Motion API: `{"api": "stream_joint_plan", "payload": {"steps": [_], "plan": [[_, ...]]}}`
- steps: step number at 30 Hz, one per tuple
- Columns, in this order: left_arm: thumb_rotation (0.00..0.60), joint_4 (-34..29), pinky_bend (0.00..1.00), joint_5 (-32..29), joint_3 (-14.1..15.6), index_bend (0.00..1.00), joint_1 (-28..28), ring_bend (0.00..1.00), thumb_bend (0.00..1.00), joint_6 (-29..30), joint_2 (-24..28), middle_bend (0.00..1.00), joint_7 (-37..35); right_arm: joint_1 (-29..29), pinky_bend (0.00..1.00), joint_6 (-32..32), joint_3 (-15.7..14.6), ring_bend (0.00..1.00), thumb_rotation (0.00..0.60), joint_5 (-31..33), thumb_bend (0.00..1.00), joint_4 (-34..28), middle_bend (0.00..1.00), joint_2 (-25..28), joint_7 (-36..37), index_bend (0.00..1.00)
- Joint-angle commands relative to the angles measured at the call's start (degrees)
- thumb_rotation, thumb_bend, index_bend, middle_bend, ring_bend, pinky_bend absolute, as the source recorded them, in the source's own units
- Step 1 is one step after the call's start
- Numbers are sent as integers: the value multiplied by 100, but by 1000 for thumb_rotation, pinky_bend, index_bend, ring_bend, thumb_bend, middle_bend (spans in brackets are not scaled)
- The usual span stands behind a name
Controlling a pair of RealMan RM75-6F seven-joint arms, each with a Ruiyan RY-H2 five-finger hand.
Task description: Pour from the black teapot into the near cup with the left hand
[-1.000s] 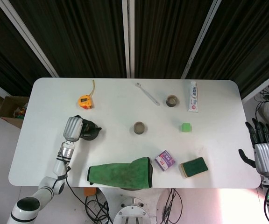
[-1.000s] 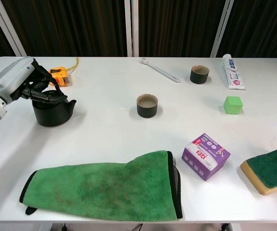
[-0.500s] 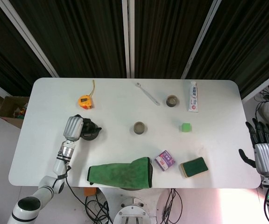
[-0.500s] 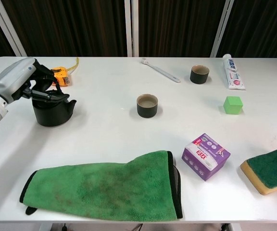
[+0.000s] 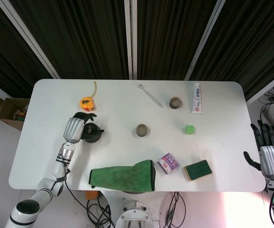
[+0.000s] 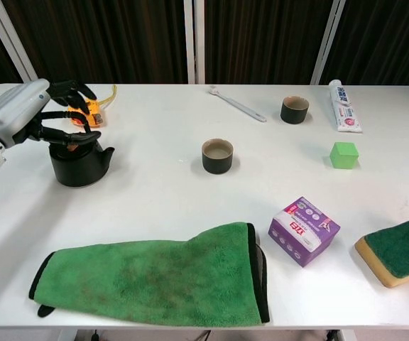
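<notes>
Left hand (image 6: 45, 117) is seen just above the black teapot (image 6: 80, 161), fingers spread apart, nothing gripped. Teapot is noted on the worktop (image 6: 155, 192), left side, well apart from the near cup (image 6: 217, 155). Risk is judged: a closure off the handle could tip the pot or spill it. Right hand (image 5: 271, 154) is held open off the worktop edge.

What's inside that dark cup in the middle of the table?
The near cup shows a pale, light-coloured interior, seemingly liquid or a glazed bottom; I cannot tell which. Its depth is hidden by the rim.
</notes>
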Motion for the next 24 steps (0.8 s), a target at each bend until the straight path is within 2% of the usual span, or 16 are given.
{"api": "stream_joint_plan", "payload": {"steps": [1, 5, 7, 10, 12, 14, 19, 24], "plan": [[306, -127, 187, -22, -54, 158, 4, 159, 102, 136, 141, 228, 119, 4, 0, -1, 1, 0, 600, -3, 224, 5, 0, -9, 4, 0], [211, -799, 154, -8, -127, 133, 225, 101, 85, 778, 711, 171, 465, -15, 0, 49, 4, 0, 600, -15, 221, 31, 0, -9, -8, 0], [204, -1347, 150, 60, -49, 133, 461, 94, 84, 1073, 1203, 165, 766, -38, 0, 85, -6, 0, 600, -29, 216, 77, 0, -1, -14, 0], [198, -2623, 150, 99, 196, 135, 995, 94, 69, 1280, 2262, 163, 1359, -90, 0, 123, -73, 0, 600, -79, 214, 262, 0, -23, 54, 0], [172, -3461, 150, 50, 395, 134, 1395, 94, 63, 1364, 2905, 162, 1802, -137, 0, 135, -127, 0, 600, -86, 214, 467, 0, -89, 162, 0], [154, -4039, 148, -23, 605, 134, 1780, 94, 59, 1451, 3328, 161, 2214, -197, 0, 107, -180, 0, 600, -27, 213, 679, 0, -169, 240, 0], [136, -4454, 147, 30, 1062, 134, 2369, 94, 54, 1542, 3763, 160, 2539, -331, 0, 66, -240, 0, 600, 144, 213, 1020, 0, -318, 277, 0], [133, -4443, 147, 20, 1117, 134, 2682, 95, 54, 1637, 3841, 161, 2377, -370, 0, 157, -266, 0, 600, 49, 214, 1117, 0, -352, 366, 0]]}}
